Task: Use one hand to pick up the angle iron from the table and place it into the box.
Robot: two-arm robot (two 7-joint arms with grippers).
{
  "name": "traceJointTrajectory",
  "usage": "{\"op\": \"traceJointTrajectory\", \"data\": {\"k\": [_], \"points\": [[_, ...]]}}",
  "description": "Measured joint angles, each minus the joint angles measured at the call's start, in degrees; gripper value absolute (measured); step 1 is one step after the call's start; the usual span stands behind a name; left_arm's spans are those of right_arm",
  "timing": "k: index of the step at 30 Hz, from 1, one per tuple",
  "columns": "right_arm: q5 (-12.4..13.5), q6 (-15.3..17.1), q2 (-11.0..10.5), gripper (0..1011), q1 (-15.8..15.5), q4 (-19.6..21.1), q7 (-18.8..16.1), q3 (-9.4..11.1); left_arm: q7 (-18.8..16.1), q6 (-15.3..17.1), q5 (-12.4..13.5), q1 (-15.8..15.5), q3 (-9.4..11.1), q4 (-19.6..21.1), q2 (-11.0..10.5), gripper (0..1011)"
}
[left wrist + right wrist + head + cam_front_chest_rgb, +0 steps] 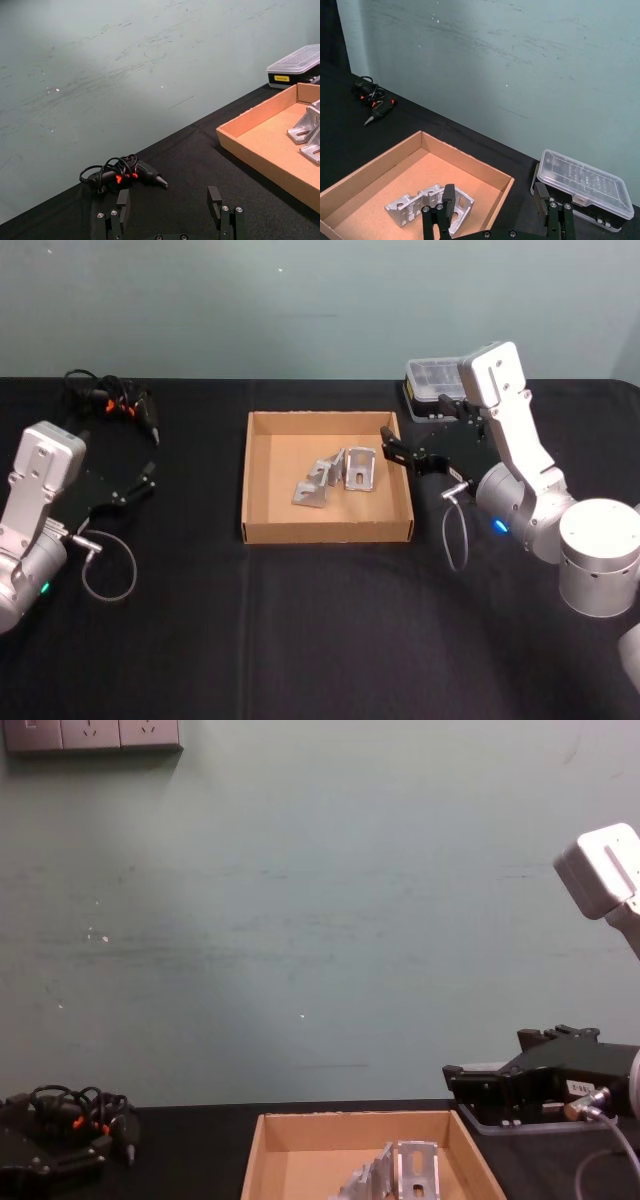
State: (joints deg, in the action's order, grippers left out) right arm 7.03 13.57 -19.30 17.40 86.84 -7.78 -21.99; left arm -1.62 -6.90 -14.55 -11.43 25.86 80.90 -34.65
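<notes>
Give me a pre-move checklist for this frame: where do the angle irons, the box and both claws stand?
1. Angle irons lying inside the box: ok.
2. Angle iron left on the table: none visible, ok.
3. Right claw open, nothing between its fingers: ok.
4. Right claw clear of the box: not ok, it sits at the right wall.
5. Left claw open, parked left of the box: ok.

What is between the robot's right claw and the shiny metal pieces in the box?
Nothing visible. The right gripper hangs open over the box's right wall, and the angle irons lie uncovered on the box floor just beside it.
</notes>
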Motion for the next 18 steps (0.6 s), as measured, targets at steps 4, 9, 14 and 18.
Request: {"op": "traceJointTrajectory", "data": {"k": [4,9,14,18], "points": [[0.05,-0.06,-0.03,1000,0.02,0.03,-0.06,-0.02,0.0,0.0,0.0,0.0,0.0,0.0,0.0,1011],[0.08,-0.08,-0.04,1000,0.04,0.04,-0.14,-0.03,0.0,0.0,0.0,0.0,0.0,0.0,0.0,1011],[0.1,-0.11,-0.07,1000,0.04,0.04,-0.21,-0.03,0.0,0.0,0.0,0.0,0.0,0.0,0.0,1011],[0.11,-0.13,-0.08,1000,0.04,0.05,-0.23,-0.03,0.0,0.0,0.0,0.0,0.0,0.0,0.0,1011]]}}
